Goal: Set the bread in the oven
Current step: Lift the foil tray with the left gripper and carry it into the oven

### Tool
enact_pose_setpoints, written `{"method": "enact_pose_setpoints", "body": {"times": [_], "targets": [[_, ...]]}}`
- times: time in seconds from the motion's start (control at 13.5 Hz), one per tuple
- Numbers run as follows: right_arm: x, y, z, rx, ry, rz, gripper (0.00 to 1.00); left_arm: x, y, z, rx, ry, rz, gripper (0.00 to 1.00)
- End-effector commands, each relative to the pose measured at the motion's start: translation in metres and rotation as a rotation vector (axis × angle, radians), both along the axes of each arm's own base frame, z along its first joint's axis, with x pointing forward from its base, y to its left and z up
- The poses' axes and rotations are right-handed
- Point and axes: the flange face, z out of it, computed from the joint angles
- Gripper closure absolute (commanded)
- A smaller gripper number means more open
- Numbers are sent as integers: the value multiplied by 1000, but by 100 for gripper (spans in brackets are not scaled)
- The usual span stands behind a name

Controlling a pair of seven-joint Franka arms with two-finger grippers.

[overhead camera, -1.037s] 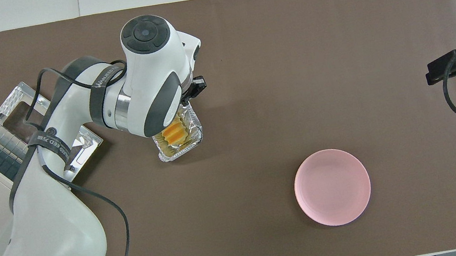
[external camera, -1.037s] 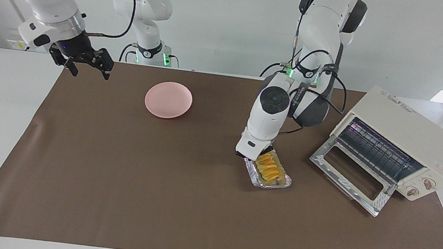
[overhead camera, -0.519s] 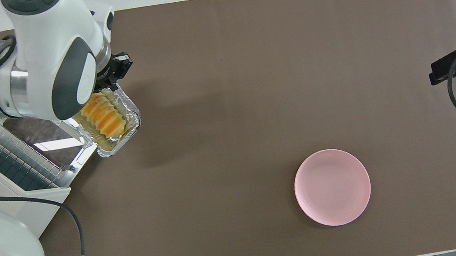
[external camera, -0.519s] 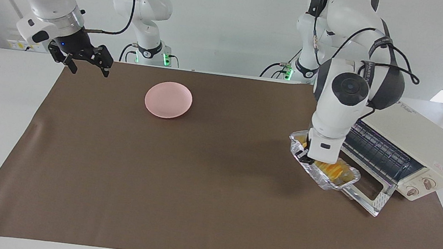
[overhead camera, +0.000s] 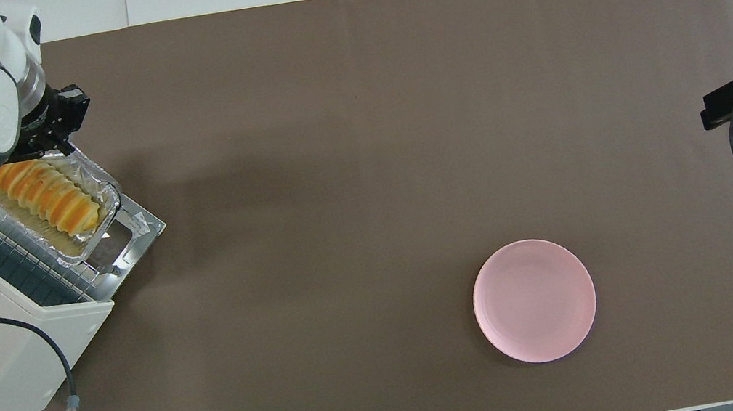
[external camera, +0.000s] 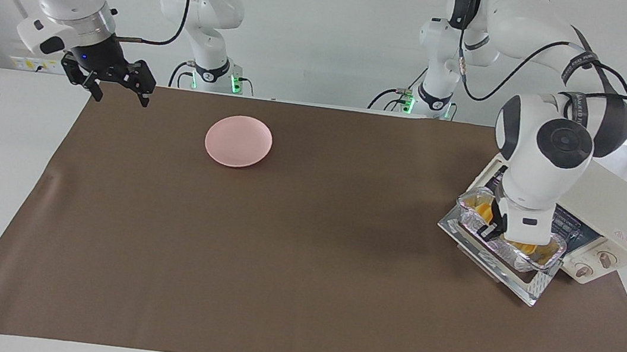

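Foil tray [overhead camera: 92,227] (thin, easily crumpled) carries the soft bread [overhead camera: 45,197]; left claw [external camera: 488,230] pinches its rim over the oven [external camera: 609,203] door; right claw [external camera: 108,76] waits spread.

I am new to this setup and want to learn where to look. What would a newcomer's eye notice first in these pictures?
First, the left gripper, shut on the rim of a foil tray holding the bread, over the open door of the oven at the left arm's end of the table. Next, the pink plate alone on the brown mat. The right gripper waits with open jaws over the mat's edge at the right arm's end.
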Motion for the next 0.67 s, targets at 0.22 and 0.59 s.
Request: {"method": "enact_pose_setpoints", "body": {"times": [0.22,0.59], "targets": [[-1,-3,1,-7,6,22,0,-20,53,-20,-30,78,62,100],[-3,-3,0,-7,12,18,0,-40,70,-46,-47,90,74,100]]}}
